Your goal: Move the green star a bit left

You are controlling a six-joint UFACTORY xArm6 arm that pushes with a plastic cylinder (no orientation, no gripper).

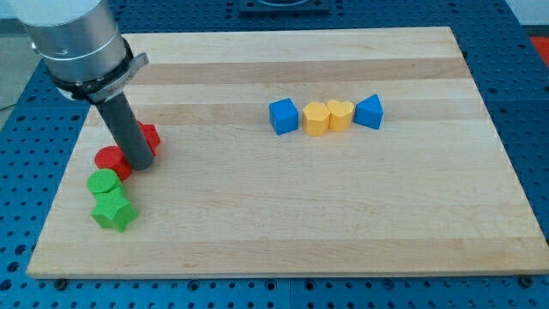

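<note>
The green star (114, 211) lies near the board's left edge, toward the view's bottom. A green cylinder (104, 183) touches it just above. My tip (141, 163) rests on the board above and to the right of the green star, a short gap away. The tip stands between a red cylinder (111, 160) on its left and a red block (149, 136) behind it, whose shape is partly hidden by the rod.
A row of four blocks sits right of centre: a blue cube (283, 116), a yellow block (316, 118), a yellow heart (340, 114) and a blue triangular block (369, 112). The wooden board (300, 223) ends close to the left of the green star.
</note>
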